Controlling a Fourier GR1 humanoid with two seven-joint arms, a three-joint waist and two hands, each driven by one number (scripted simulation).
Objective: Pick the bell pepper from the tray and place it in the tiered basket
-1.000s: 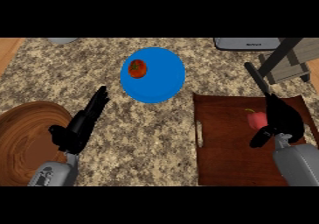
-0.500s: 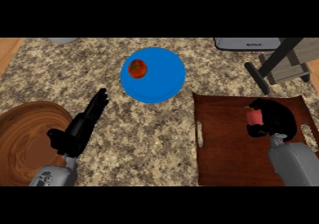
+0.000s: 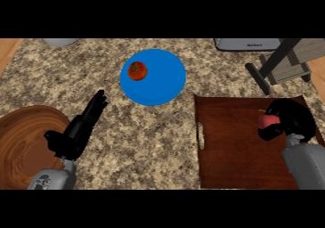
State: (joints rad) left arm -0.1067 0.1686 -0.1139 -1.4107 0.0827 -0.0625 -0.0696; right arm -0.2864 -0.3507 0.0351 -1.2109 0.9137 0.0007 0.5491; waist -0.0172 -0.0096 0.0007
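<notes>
Surface [image 3: 158, 133] speckled beige-brown granite; tray [image 3: 237, 156] dark reddish-brown, plate [image 3: 155, 82] solid blue. Bell pepper [image 3: 268, 120] red, tomato [image 3: 137, 71] red (green top). Both hands black: left hand [image 3: 76, 131], right hand [image 3: 290, 118].

The right robot hand [image 3: 288, 119] curled over the red bell pepper [image 3: 267, 120] on the brown tray [image 3: 237, 151]. The left robot hand [image 3: 78, 129] was held open above the worktop [image 3: 152, 133].

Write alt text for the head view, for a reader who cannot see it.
The robot's right hand curls round a red bell pepper over a dark wooden tray on a speckled stone counter. Its left hand is held open, fingers straight, beside a round wooden board. Behind them, a blue plate holds a tomato.
</notes>
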